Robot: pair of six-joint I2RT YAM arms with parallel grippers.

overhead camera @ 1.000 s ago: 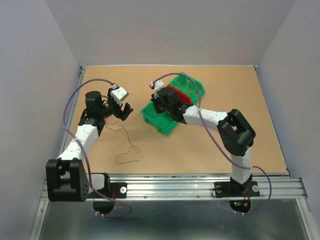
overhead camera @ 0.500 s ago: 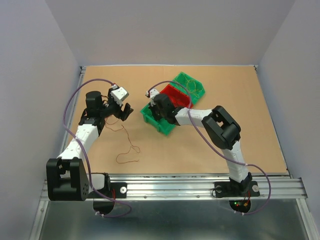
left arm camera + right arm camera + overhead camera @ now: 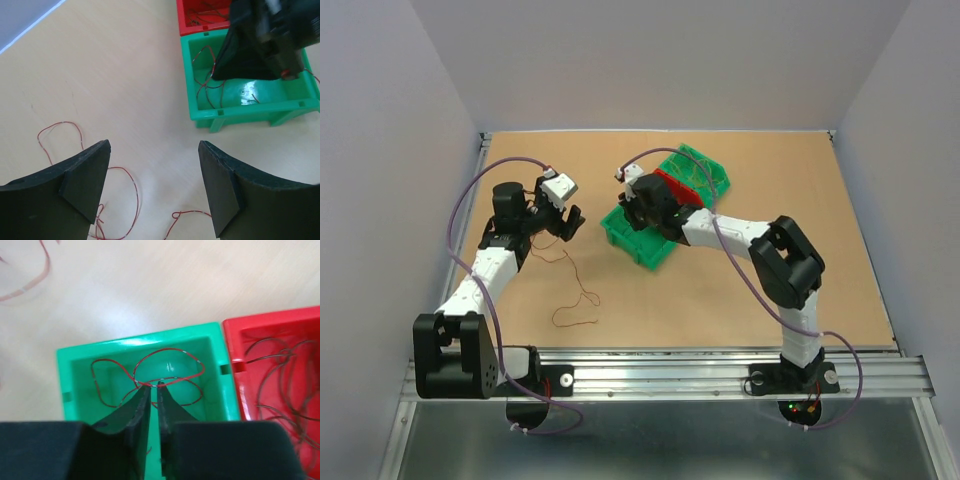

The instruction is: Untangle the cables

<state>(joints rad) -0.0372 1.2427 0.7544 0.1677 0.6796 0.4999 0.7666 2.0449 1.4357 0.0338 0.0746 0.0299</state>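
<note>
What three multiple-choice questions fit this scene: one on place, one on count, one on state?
1. Where is the right gripper? A over bare table; B inside a green bin; C on the rail.
2. How many bins are there? A two; B three; C four.
3. The left gripper is: A open; B shut on a wire; C shut, empty.
B: green walls and a red wire surround its tips. B: a red bin sits between two green ones. A: a wide gap parts its fingers.
</note>
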